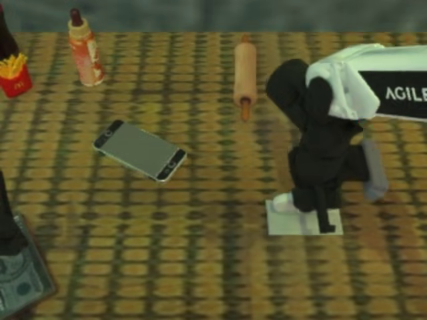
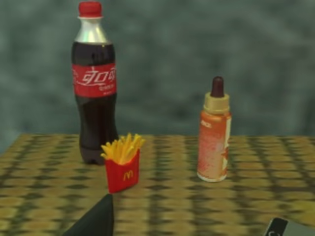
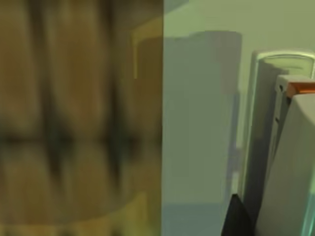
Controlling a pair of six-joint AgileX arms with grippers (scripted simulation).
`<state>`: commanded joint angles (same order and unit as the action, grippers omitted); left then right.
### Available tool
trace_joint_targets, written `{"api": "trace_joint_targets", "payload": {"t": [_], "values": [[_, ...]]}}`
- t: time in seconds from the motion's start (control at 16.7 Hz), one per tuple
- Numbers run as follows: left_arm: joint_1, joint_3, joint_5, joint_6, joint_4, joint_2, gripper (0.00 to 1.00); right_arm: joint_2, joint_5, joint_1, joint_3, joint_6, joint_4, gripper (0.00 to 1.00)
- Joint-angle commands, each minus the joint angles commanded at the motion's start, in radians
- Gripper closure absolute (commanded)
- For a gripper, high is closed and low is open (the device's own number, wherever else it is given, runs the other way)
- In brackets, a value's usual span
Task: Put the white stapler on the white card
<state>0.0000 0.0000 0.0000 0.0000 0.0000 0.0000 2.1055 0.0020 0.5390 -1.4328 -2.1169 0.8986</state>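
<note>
The white card (image 1: 293, 223) lies flat on the right half of the table. My right gripper (image 1: 315, 208) is down over it and closed on the stapler, one dark finger (image 1: 325, 219) reaching to the card's near edge. The white stapler (image 1: 283, 202) is held in the gripper just above the card, only its left end showing from above. In the right wrist view the stapler (image 3: 283, 147) is held at my fingertip (image 3: 237, 216), above the card. My left gripper (image 1: 7, 220) is parked at the table's left edge, open and empty.
A grey-screened smartphone (image 1: 139, 150) lies left of centre. A rolling pin (image 1: 245, 73) and a sauce bottle (image 1: 85, 50) stand at the back, with fries (image 1: 15, 75) and a cola bottle (image 2: 93, 98) at the far left. A banknote stack (image 1: 20, 280) sits at the near left corner.
</note>
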Motion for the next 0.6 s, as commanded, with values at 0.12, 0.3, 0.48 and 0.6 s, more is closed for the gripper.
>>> {"api": "trace_joint_targets", "payload": {"t": [0.12, 0.3, 0.48, 0.6], "values": [[0.0, 0.0, 0.0, 0.0, 0.0, 0.0, 0.0, 0.003, 0.0, 0.0, 0.008, 0.0, -0.009, 1.0], [0.0, 0.0, 0.0, 0.0, 0.0, 0.0, 0.0, 0.003, 0.0, 0.0, 0.008, 0.0, -0.009, 0.92], [0.0, 0.0, 0.0, 0.0, 0.0, 0.0, 0.0, 0.003, 0.0, 0.0, 0.008, 0.0, -0.009, 0.7], [0.0, 0.0, 0.0, 0.0, 0.0, 0.0, 0.0, 0.003, 0.0, 0.0, 0.008, 0.0, -0.009, 0.55]]}}
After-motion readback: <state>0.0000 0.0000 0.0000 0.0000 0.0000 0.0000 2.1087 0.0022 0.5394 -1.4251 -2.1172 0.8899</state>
